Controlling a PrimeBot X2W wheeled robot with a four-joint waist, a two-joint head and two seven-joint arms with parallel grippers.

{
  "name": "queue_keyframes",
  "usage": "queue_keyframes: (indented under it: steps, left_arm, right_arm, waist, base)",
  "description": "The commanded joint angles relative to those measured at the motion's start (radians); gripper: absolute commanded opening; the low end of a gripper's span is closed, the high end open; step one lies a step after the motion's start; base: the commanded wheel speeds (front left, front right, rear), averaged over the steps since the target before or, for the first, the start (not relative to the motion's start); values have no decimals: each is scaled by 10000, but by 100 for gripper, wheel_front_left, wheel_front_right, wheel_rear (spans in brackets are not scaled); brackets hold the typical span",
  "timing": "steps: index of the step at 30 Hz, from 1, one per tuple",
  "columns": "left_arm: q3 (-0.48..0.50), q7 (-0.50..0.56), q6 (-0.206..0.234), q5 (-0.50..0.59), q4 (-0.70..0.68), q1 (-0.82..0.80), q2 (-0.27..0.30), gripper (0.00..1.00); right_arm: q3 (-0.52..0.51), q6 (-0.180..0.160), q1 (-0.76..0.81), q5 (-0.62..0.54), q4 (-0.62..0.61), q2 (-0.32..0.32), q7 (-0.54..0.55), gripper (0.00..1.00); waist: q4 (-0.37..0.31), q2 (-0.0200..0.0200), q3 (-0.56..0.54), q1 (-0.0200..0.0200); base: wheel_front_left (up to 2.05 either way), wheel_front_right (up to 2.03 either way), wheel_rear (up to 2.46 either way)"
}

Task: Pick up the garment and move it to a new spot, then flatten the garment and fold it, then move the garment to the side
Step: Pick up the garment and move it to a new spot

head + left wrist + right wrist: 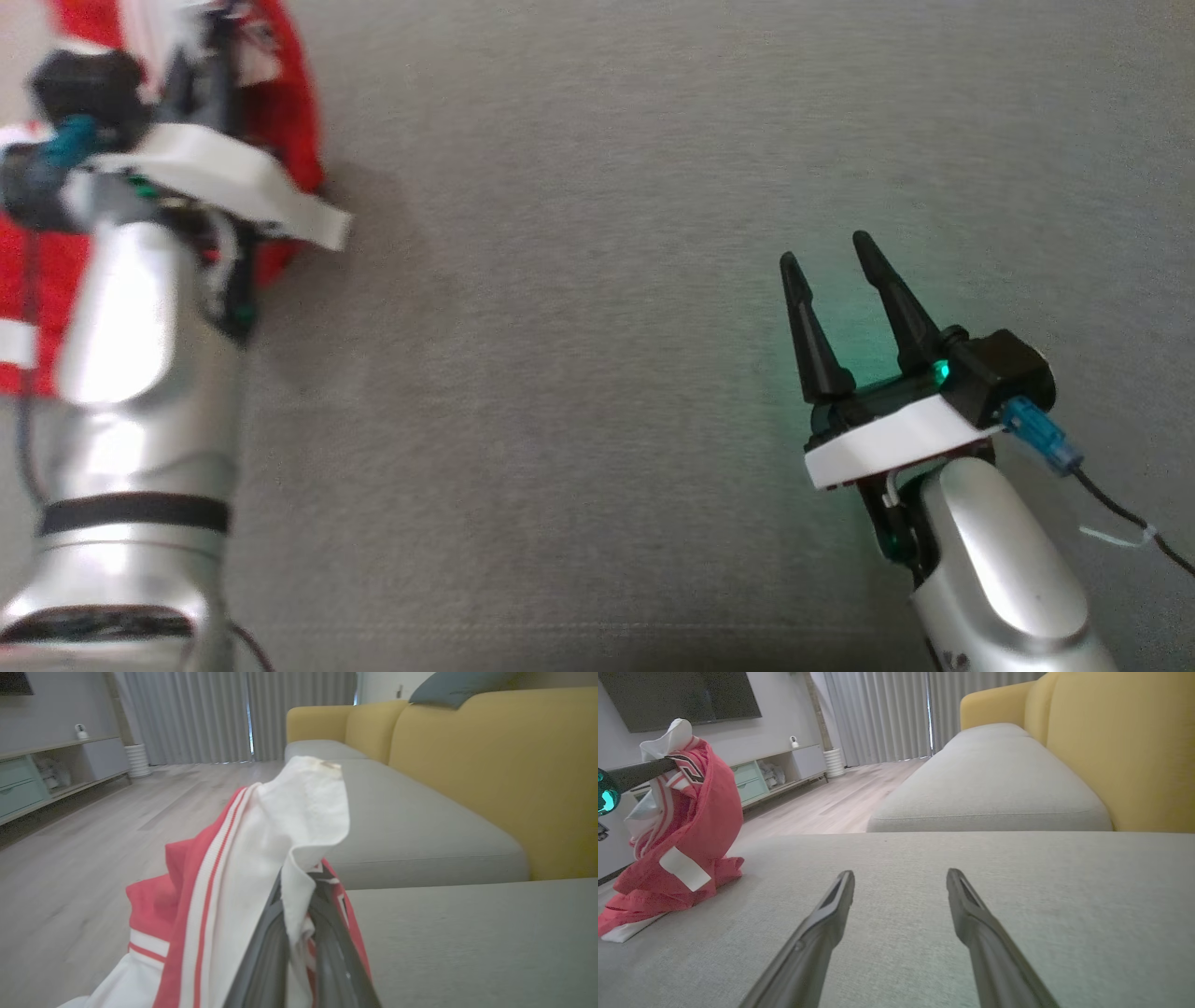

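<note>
At ten o'clock we see one soft garment [700, 812], red with white stripes, bunched on the grey woven cushion [597, 280], our left gripper [299, 914] pinching its white fold. At four o'clock our right gripper [824, 250] spreads two tapered black fingers [812, 327] wide, empty.

Grey fabric seat [924, 896], red/white garment [705, 812] w/ btm resting at left edge

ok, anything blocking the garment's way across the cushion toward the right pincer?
Nothing visible. The left pincer is shut on the garment at the left of the cushion, which is bare from there to the open right pincer.
</note>
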Motion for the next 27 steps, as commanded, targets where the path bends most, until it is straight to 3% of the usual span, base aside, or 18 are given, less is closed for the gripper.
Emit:
queue_keyframes:
  steps: [1, 10, 17, 23, 24, 25, 26, 27]
  left_arm:
    - [53, -59, -60, -9, -472, -195, 128, 0]
    - [-915, -59, -199, -162, -743, 155, -759, 0]
    - [-2191, -59, -240, -620, -916, 325, -913, 0]
    - [-3512, -59, 26, -1280, -1350, 557, -918, 0]
    - [-3686, -59, 119, -1330, -1358, 612, -918, 37]
    - [-3800, -59, 216, -1386, -1332, 669, -919, 89]
    - [-3872, -59, 317, -1404, -1294, 724, -919, 100]
    - [-3912, -59, 388, -1428, -1254, 785, -919, 100]
  right_arm:
    - [289, 75, 83, 114, -348, 76, -63, 100]
    - [716, 75, 238, 457, -612, 76, -63, 100]
    - [1046, 75, 246, 802, -815, 76, -63, 100]
    - [1250, 75, 229, 1019, -968, 76, -63, 100]
    - [1265, 75, 230, 1048, -990, 76, -63, 100]
    - [1269, 75, 234, 1064, -1008, 76, -63, 100]
    - [1266, 75, 244, 1073, -1023, 76, -63, 100]
    - [1244, 75, 261, 1072, -1037, 76, -63, 100]
  waist:
    - [-665, 0, -200, 0]
    - [-2564, 0, -154, 0]
    - [-3881, 0, -2, 0]
    - [-4435, 0, 60, 0]
    - [-4484, 0, 72, 0]
    - [-4508, 0, 80, 0]
    - [-4517, 0, 79, 0]
    - [-4501, 0, 78, 0]
  base:
    - [0, 0, 0]
    - [0, 0, 0]
    - [0, 0, 0]
    - [0, 0, 0]
    - [0, 0, 0]
    - [0, 0, 0]
    - [0, 0, 0]
    - [0, 0, 0]
